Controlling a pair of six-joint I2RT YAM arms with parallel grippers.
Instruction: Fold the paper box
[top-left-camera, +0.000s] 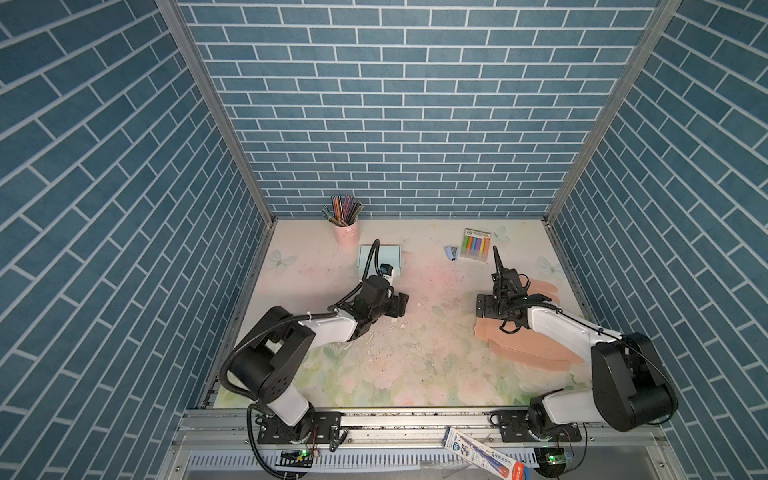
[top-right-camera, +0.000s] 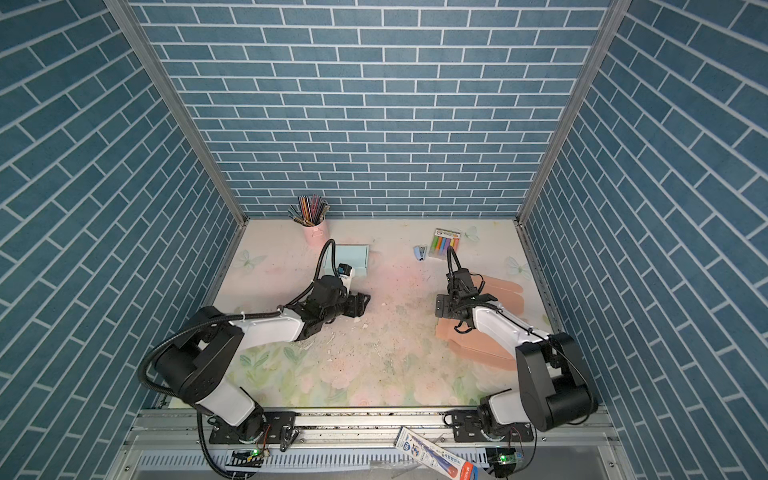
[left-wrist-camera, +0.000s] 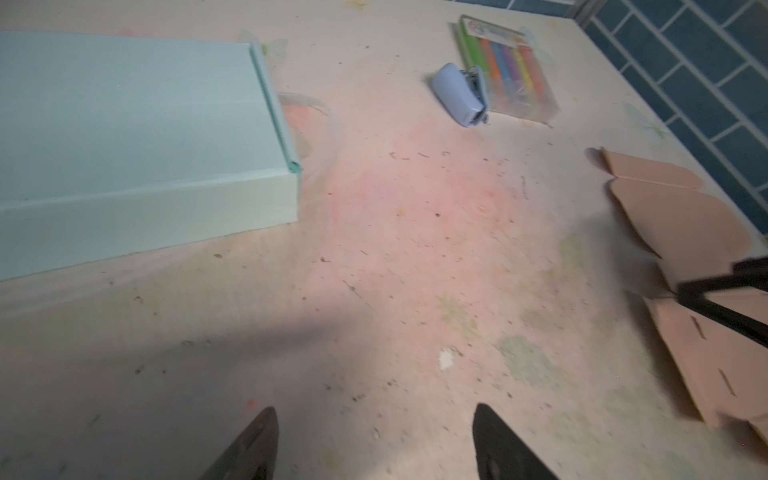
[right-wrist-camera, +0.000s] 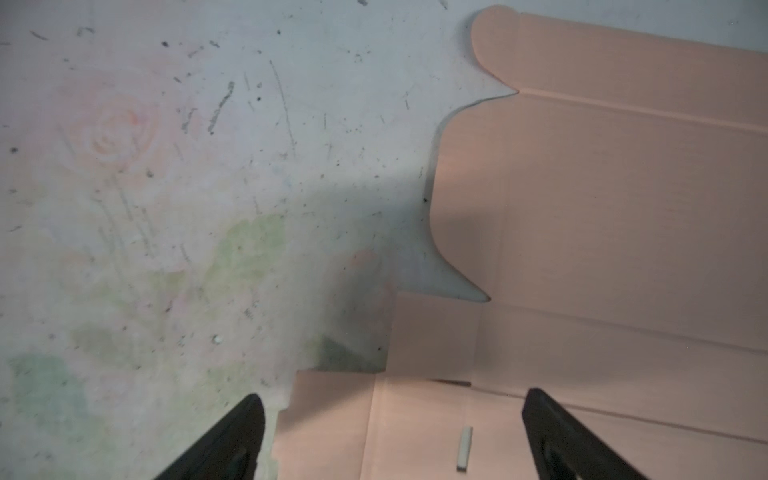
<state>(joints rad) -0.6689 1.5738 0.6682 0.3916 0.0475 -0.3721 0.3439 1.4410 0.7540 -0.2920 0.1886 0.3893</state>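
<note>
Right hand hovers agape over flat paper box, lengthwise near-to-far.

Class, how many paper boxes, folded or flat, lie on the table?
2. Folded blue box: back left, by the pencil cup. Flat pink box: right, partly under the right arm.

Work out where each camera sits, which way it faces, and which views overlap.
Top view: high over the front rail, looking down; shows the left hand and right hand.
Top view: beside it, same aim, same hands, plus the flat pink box blank.
Left wrist: behind the open left hand, facing across the table toward the folded light-blue box and stapler.
Right wrist: behind the open right hand, facing down at the blank's edge.
Shared: all four show the blank.
</note>
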